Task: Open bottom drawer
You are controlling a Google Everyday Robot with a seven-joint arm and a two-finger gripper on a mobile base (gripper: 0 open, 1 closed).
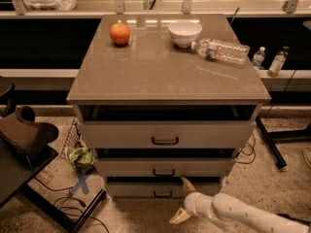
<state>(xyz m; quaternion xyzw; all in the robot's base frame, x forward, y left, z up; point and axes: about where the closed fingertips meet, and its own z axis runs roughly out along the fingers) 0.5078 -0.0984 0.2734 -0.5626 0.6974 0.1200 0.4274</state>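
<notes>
Counter: smooth, glossy grey-brown top that caught the overhead lights.
Bottom drawer: matt grey-beige front; dark, dull bar handle.
Bowl: white, with a glazed sheen.
Water bottle: clear, ribbed plastic.
Gripper: sat low, just right of that handle; smooth off-white plastic-looking casing, matt yellowish fingers spread apart.
Floor: speckled and rough-looking.
</notes>
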